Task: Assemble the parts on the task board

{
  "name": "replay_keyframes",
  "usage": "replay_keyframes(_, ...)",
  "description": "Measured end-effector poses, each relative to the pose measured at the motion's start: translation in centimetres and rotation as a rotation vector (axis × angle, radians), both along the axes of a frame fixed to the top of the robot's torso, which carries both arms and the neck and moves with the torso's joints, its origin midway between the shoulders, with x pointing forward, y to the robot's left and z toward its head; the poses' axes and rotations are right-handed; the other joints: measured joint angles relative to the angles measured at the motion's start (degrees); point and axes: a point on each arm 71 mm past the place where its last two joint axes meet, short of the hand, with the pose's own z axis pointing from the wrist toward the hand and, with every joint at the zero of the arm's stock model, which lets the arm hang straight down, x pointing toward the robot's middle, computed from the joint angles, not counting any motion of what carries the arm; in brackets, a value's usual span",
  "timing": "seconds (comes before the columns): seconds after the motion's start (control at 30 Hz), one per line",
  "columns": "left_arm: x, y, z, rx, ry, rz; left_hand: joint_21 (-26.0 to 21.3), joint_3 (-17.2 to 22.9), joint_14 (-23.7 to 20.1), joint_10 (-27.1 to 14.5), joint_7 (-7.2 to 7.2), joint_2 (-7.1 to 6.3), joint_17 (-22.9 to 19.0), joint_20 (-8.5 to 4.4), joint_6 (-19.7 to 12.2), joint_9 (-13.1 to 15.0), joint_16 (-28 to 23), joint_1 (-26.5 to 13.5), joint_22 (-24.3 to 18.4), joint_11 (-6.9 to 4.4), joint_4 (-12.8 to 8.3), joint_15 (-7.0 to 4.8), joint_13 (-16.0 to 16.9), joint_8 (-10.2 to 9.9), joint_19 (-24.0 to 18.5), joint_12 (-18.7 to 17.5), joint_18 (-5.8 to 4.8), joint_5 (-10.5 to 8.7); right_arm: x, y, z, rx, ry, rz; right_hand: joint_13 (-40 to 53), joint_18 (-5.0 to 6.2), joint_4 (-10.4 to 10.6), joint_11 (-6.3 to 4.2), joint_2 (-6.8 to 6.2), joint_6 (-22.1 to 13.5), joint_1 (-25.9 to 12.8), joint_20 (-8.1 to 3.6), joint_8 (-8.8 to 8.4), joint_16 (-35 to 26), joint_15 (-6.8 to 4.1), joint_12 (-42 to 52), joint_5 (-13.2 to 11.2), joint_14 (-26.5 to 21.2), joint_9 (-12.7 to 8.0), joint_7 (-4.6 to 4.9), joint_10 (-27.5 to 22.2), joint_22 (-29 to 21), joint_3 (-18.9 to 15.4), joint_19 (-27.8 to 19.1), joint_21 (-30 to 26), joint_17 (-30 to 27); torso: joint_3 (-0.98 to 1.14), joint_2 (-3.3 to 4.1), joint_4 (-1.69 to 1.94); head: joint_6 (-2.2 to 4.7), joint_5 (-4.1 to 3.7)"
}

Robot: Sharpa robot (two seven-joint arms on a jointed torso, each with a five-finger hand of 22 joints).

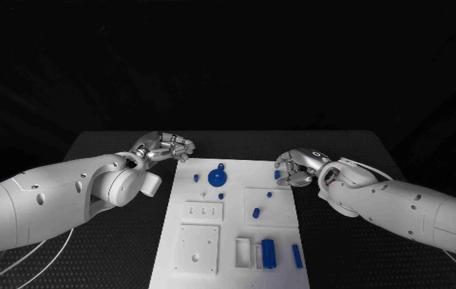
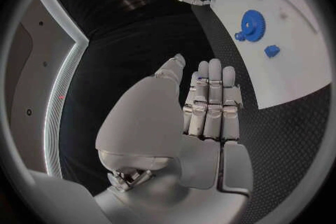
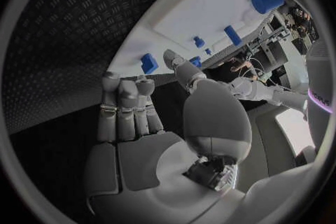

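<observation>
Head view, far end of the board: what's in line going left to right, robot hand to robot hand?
Left robot hand → small blue peg → blue gear → right robot hand. The peg and gear sit on the white board; both hands have curled fingers and seem to hold nothing.

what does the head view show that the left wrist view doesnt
Head view alone: the near end of the white board with its long blue blocks, its raised square plates, and both arms coming in from the sides.

Left wrist view alone: the left hand seen from behind, fingers curled and together, holding nothing, over the black table beside the board.

Both: the blue gear, small blue pieces around it, and the right hand at the board's far corner, fingers curled.
</observation>
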Motion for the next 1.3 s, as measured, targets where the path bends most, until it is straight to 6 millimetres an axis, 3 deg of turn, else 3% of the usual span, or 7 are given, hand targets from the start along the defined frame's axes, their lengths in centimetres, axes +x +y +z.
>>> replay_keyframes(0.07,0.0,0.0,0.0,0.000,0.000,0.000,0.0,0.0,0.0,0.0,0.00,0.00,0.0,0.00,0.0,0.0,0.0,0.0,0.0,0.00,0.0,0.00,0.0,0.0,0.0,0.0,-0.01,0.00,0.1,0.0,-0.1,-0.001,0.001,-0.001,0.0,0.00,0.1,0.00,0.37,0.1,0.4,0.00,0.00,0.0,0.00,0.0,-1.9,0.0,0.0,-0.07,0.0,0.0,-0.1,0.0,0.0,0.0,-0.03,0.00,0.01,-0.02,0.05)
replay_keyframes(0.17,0.0,0.0,-0.1,0.000,0.002,-0.002,0.0,-0.1,0.0,0.0,0.00,0.00,0.0,0.00,0.0,0.0,0.0,0.0,0.0,0.00,0.1,0.00,0.0,0.0,0.0,0.0,-0.02,0.00,0.1,-0.1,-0.3,-0.003,0.004,-0.005,-0.2,0.01,1.0,0.00,1.22,0.5,0.7,0.00,0.35,0.0,-0.20,0.2,-8.3,-0.2,0.1,-0.52,0.0,0.0,0.6,0.0,0.0,0.0,-0.03,-0.03,0.04,-0.03,0.13)
replay_keyframes(0.23,0.0,0.0,-0.1,0.000,0.002,-0.002,0.0,-0.1,0.0,0.0,0.00,0.00,0.0,0.00,0.0,0.0,0.0,0.0,0.0,0.00,0.1,0.00,0.0,0.0,0.0,0.0,-0.03,0.00,0.1,-0.1,-0.5,-0.004,0.007,-0.006,-0.2,0.01,1.8,0.00,1.21,0.6,0.7,0.00,0.47,0.0,-0.23,0.2,-10.2,-0.2,0.2,-0.60,0.0,0.0,1.3,0.0,0.0,0.0,-0.03,-0.03,0.06,-0.08,0.17)
replay_keyframes(0.63,-0.1,0.0,-0.1,-0.002,0.004,-0.004,0.0,-0.1,0.0,0.0,0.00,0.22,0.0,0.00,0.0,0.0,0.0,0.2,0.0,0.00,0.1,0.00,0.0,0.0,0.0,0.0,-0.29,0.00,0.1,0.5,-1.0,-0.004,0.020,0.004,-0.4,0.01,3.4,0.00,1.44,0.6,1.0,0.01,1.79,0.0,-0.99,0.2,-10.6,0.0,0.6,-0.61,0.0,0.0,3.0,0.0,0.0,0.1,-0.09,-0.04,-0.01,-0.31,0.57)
replay_keyframes(1.13,-0.1,0.0,-0.1,-0.002,0.005,-0.004,0.0,-0.2,0.0,0.0,0.00,0.22,0.0,0.00,0.0,0.0,0.0,0.2,0.0,0.00,0.5,0.00,0.0,0.0,0.0,-0.2,-0.31,0.00,0.2,0.5,-1.2,-0.015,0.022,0.003,-0.4,0.01,4.6,0.00,1.73,0.8,1.3,-0.19,2.07,0.2,-1.24,0.2,-10.6,0.2,0.7,-0.81,0.0,0.0,3.8,0.2,0.0,0.1,-0.09,-0.15,-0.04,-0.41,0.52)
replay_keyframes(1.3,-0.1,0.0,-0.1,-0.002,0.005,-0.004,0.0,-0.2,0.0,0.0,0.00,0.22,0.0,0.00,0.0,0.0,0.0,0.2,0.0,0.00,0.5,0.00,0.0,0.0,0.0,-0.2,-0.32,0.00,0.2,0.6,-1.2,-0.017,0.025,0.004,-0.5,0.00,5.4,0.00,2.65,0.8,1.6,-0.34,2.07,0.2,-1.24,0.2,-10.6,0.2,0.7,-0.81,0.0,0.0,4.6,0.4,0.0,0.1,-0.07,-0.15,-0.05,-0.46,0.54)
